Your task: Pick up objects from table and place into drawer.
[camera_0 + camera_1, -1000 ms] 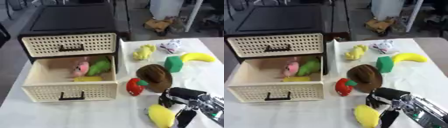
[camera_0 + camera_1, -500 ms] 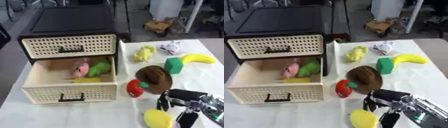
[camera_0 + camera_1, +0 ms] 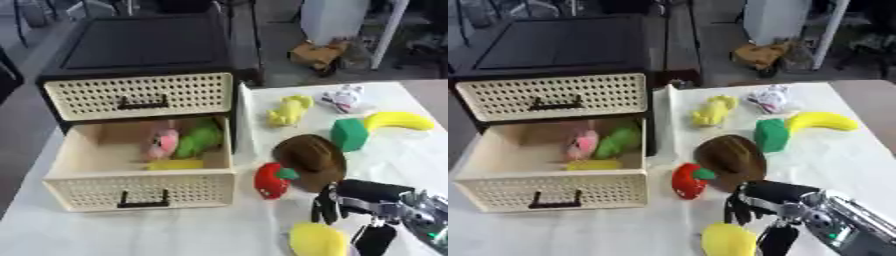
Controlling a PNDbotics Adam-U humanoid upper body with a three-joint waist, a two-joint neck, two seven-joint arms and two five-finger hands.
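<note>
The cream lower drawer (image 3: 140, 187) of the black cabinet (image 3: 144, 50) stands pulled out, holding a pink toy (image 3: 163, 143), a green toy (image 3: 199, 140) and a flat yellow piece (image 3: 175, 164). A yellow fruit (image 3: 317, 240) lies at the near table edge. My right hand (image 3: 363, 197) hangs just over it, fingers (image 3: 325, 212) pointing down at its far side and the thumb (image 3: 376, 241) at its right, open. A red fruit (image 3: 272, 180) and a brown rounded object (image 3: 311, 158) lie just beyond the hand. My left hand is out of view.
Farther right on the white table lie a green block (image 3: 349, 134), a banana (image 3: 400, 120), a yellow toy (image 3: 289, 109) and a white toy (image 3: 343, 97). The cabinet's upper drawer (image 3: 140, 96) is closed. Floor clutter shows beyond the table's far edge.
The whole picture has shifted slightly, so the camera moved. My right hand has stayed over the yellow fruit with its fingers a little lower; the yellow fruit has shifted a little to the left, but no other object has changed place.
</note>
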